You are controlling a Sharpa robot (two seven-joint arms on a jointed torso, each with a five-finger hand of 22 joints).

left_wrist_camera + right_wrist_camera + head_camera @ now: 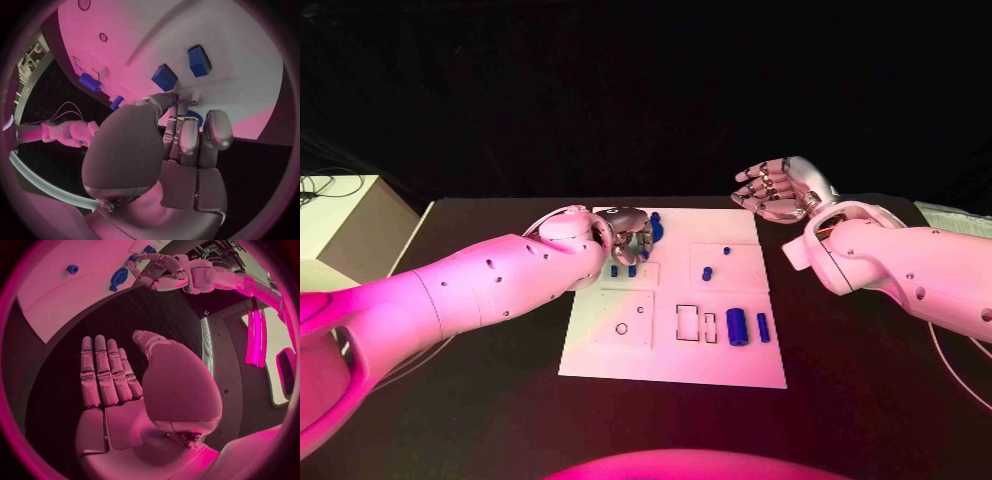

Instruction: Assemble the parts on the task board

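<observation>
On the white task board (678,360), mid-table, seven blue parts (736,326) are countable (others may be hidden), left hand (630,235) curled over its far edge, grip indeterminate, right hand (776,188) empty, fingers extended, off-board.

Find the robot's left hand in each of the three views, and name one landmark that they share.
Head view: the left hand is over the task board's far edge, left of centre.
Left wrist view: the left hand takes up the middle, fingers reaching the board's edge near blue parts.
Right wrist view: the left hand is small, beyond the right hand, at the board's edge.
Shared landmark: the white task board.
</observation>
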